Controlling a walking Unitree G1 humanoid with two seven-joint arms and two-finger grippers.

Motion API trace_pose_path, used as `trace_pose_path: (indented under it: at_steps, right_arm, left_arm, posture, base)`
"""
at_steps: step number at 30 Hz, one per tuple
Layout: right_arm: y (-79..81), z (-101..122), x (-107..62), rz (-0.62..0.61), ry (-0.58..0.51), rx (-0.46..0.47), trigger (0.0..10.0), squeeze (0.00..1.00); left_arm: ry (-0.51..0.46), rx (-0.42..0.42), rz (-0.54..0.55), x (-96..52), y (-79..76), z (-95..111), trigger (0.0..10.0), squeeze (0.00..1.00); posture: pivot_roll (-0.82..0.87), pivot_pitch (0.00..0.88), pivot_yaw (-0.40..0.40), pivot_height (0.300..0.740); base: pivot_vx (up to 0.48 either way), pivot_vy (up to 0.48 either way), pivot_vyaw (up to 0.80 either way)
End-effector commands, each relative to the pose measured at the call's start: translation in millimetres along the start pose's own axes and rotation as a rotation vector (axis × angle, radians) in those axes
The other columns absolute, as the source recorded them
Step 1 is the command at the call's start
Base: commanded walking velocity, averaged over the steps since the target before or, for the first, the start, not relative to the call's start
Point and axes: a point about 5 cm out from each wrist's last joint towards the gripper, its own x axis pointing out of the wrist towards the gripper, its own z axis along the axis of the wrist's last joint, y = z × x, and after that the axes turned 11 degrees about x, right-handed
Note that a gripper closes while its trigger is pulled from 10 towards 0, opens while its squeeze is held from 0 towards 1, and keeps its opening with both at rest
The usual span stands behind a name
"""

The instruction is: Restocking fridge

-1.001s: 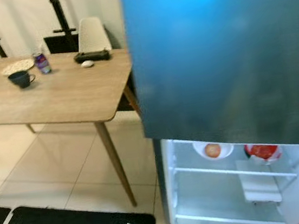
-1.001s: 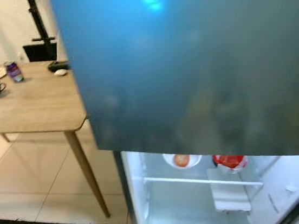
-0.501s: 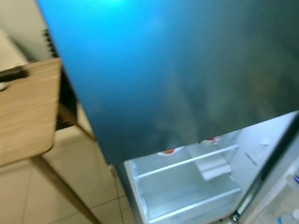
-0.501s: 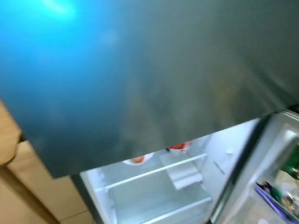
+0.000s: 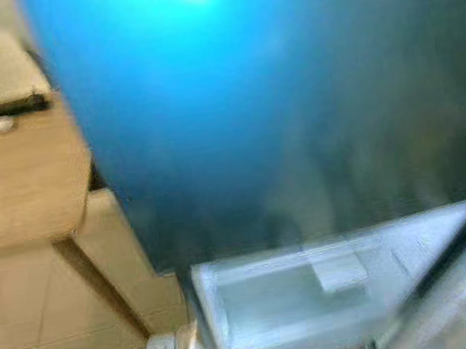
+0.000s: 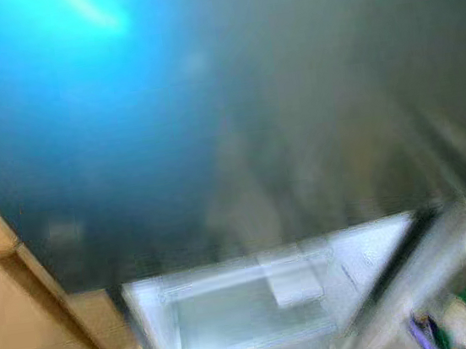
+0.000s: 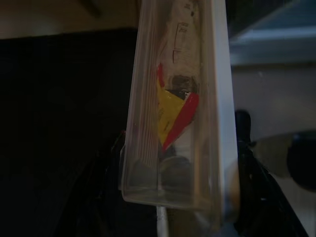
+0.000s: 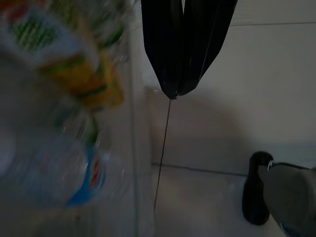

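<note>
The left pincer (image 7: 173,217) grips a clear plastic container (image 7: 173,123), which runs straight out from its dark fingers; red and yellow packaging shows through the ribbed, glossy walls. The right pincer (image 8: 185,89) hangs with its two black fingers pressed together and holding nothing, blurred bottles and a yellow-green carton (image 8: 84,74) just beside it in the fridge door. Ahead of both, the open fridge (image 5: 315,292) shows white shelves under a smooth blue-grey upper door (image 5: 274,93). Compared with half a second ago, the view is more blurred and the wooden surface (image 5: 13,184) sits a little farther in on the left.
</note>
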Motion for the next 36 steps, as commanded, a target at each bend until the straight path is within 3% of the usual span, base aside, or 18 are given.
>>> trace_pose_path:
  at_steps: [1,8,13,17,20,22,27,31,36]
  right_arm:
    - [1.3,1.8,0.2,0.008,-0.010,0.006,10.0,0.00]
    - [0.0,7.5,0.3,0.015,-0.026,-0.007,10.0,0.00]
    - [0.3,9.8,0.4,0.021,-0.033,-0.015,10.0,0.00]
    - [0.5,9.2,0.4,0.026,-0.030,-0.023,10.0,0.00]
    - [0.8,8.2,0.3,0.028,-0.028,-0.023,10.0,0.00]
    - [2.4,8.2,0.3,0.042,-0.040,-0.012,10.0,0.00]
    - [6.5,10.0,0.6,0.067,-0.061,0.006,10.0,0.00]
    - [8.0,10.0,0.9,0.071,-0.062,0.009,10.0,0.00]
    - [9.7,7.6,1.0,0.076,-0.057,0.008,10.0,0.00]
  left_arm:
    - [0.053,-0.014,-0.027,-1.7,-6.8,-15.7,10.0,0.00]
    - [0.051,-0.021,-0.033,-1.7,-7.7,-15.7,10.0,0.00]
    - [0.079,-0.041,-0.097,-1.8,-16.3,-20.5,10.0,0.00]
    - [0.103,-0.046,-0.075,-2.6,-14.8,-24.9,10.0,0.00]
    - [0.119,-0.079,-0.036,-3.7,-10.2,-28.7,10.0,0.00]
    - [0.120,-0.139,0.049,-5.3,2.5,-29.8,10.0,0.00]
    - [0.118,-0.177,0.175,-8.7,22.8,-29.6,10.0,0.00]
    - [0.137,-0.177,0.249,-11.9,36.4,-31.2,10.0,0.00]
    - [0.145,-0.175,0.288,-13.6,41.9,-32.4,10.0,0.00]
  posture:
    - [-0.08,0.000,-0.025,0.740]
    - [-0.08,0.000,-0.026,0.740]
    - [-0.08,0.000,-0.026,0.740]
    - [-0.08,0.000,-0.026,0.740]
    - [-0.08,0.000,-0.026,0.740]
    - [-0.08,0.000,-0.026,0.740]
    - [-0.08,0.000,-0.023,0.740]
    - [-0.08,0.000,-0.023,0.740]
    - [-0.08,0.000,-0.022,0.740]
  base:
    - [0.000,0.000,0.00]
    - [0.000,0.000,0.00]
    - [0.000,0.000,0.00]
    - [0.000,0.000,0.00]
    - [0.000,0.000,0.00]
    - [0.000,0.000,0.00]
    - [0.000,0.000,0.00]
    - [0.000,0.000,0.00]
    - [0.000,0.000,0.00]
